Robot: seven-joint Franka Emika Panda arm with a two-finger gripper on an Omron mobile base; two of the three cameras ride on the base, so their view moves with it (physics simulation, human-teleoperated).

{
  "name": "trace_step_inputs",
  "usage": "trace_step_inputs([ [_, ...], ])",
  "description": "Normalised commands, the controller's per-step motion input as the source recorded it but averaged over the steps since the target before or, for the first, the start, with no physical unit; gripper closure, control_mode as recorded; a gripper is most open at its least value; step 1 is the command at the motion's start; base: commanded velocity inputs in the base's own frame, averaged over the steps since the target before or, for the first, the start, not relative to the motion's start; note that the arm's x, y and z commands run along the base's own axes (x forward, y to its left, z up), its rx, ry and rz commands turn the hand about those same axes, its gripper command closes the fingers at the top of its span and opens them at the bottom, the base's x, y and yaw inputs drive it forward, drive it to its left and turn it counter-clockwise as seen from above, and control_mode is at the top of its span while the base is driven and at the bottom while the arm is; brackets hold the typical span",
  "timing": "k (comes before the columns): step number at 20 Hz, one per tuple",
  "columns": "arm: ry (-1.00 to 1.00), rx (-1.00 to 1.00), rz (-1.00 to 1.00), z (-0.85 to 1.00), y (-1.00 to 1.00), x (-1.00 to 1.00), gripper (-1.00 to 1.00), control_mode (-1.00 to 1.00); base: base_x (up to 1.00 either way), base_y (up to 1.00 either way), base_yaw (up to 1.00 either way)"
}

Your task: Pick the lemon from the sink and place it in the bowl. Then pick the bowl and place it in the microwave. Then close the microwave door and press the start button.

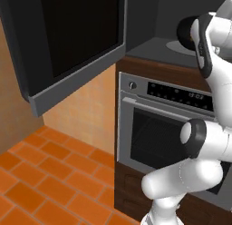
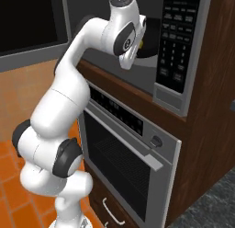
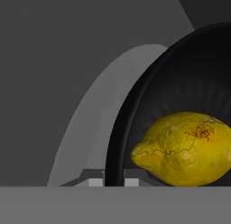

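Note:
My gripper (image 3: 113, 182) is shut on the rim of the glossy black bowl (image 3: 180, 83), inside the microwave (image 2: 176, 48). The yellow lemon (image 3: 185, 148) lies in the bowl. Under the bowl is the pale round turntable (image 3: 94, 123); I cannot tell whether the bowl touches it. From the left base the bowl (image 1: 185, 32) is a dark shape above the turntable (image 1: 176, 47), partly behind my wrist. The microwave door (image 1: 77, 42) stands swung wide open to the left. The sink is out of view.
The steel oven (image 1: 158, 129) with its bar handle sits directly under the microwave. The microwave's button panel (image 2: 174, 34) is on its right side. My arm's elbow hangs in front of the oven (image 2: 124, 149). Orange floor tiles (image 1: 41, 174) lie at the left.

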Motion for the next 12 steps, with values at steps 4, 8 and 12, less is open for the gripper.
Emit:
trace_step_inputs([
  [4,0.0,0.0,0.0,-0.24,-0.28,0.62,1.0,-1.0,0.0,0.0,0.0],
  [8,0.0,0.0,0.0,-0.29,-0.16,0.51,1.0,-1.0,0.0,0.0,0.0],
  [12,-0.04,0.0,0.0,-0.39,0.01,0.15,-1.0,-1.0,0.0,0.0,0.0],
])
